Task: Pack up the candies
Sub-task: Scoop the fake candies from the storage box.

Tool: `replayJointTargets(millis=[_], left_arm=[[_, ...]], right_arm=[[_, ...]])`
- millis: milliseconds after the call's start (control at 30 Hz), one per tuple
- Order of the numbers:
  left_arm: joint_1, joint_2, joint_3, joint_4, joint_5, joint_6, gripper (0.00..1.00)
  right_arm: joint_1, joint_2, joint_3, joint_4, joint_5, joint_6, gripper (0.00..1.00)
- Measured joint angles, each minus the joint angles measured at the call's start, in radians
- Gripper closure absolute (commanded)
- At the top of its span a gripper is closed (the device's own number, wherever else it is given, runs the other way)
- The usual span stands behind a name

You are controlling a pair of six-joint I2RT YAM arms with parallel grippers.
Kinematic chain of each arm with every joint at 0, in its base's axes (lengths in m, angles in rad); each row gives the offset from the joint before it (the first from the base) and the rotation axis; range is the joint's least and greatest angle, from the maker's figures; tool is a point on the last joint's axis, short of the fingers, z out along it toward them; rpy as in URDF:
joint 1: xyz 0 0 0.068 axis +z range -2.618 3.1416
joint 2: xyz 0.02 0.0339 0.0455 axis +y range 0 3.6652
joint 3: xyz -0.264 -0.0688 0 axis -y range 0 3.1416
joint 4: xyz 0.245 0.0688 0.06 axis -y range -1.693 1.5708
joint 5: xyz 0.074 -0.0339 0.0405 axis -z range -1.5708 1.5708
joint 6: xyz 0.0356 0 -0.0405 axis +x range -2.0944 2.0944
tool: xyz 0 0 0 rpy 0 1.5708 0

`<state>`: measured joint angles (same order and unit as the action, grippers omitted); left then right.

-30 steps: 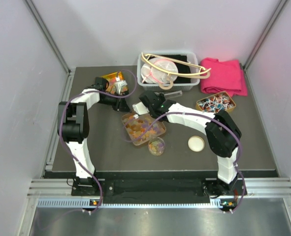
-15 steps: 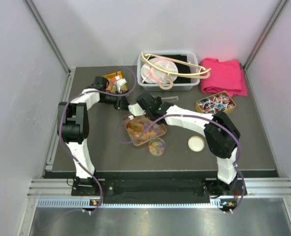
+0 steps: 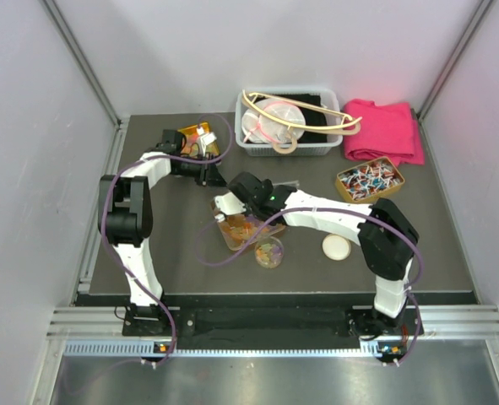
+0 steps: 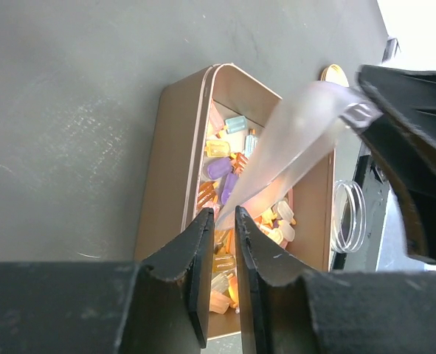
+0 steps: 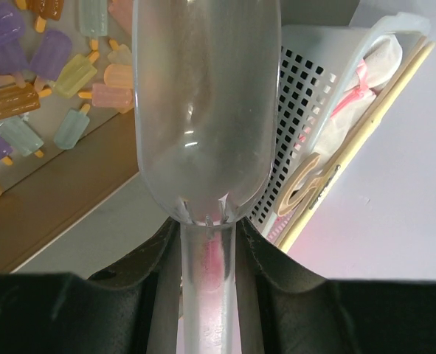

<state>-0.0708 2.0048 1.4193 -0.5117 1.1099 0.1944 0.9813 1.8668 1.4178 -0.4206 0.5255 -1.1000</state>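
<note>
No legible text, label, brand mark, number or sign can be read in any view, whether on the objects, the arms or the enclosure.

A white perforated basket (image 3: 317,148) stands at the back of the dark tabletop (image 3: 439,240), with a pale wooden hanger (image 3: 315,112) across its top. A folded pink cloth (image 3: 386,131) lies beside it. Nearer sit a tin (image 3: 376,196) of wrapped sweets (image 3: 369,176) and a round white lid (image 3: 337,247).
</note>
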Motion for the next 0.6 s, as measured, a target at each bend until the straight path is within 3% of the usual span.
replayJointTargets(millis=[600], left_arm=[[-0.030, -0.004, -0.004, 0.002, -0.050, 0.014, 0.79]], right_arm=[[0.043, -0.027, 0.132, -0.143, -0.093, 0.136, 1.00]])
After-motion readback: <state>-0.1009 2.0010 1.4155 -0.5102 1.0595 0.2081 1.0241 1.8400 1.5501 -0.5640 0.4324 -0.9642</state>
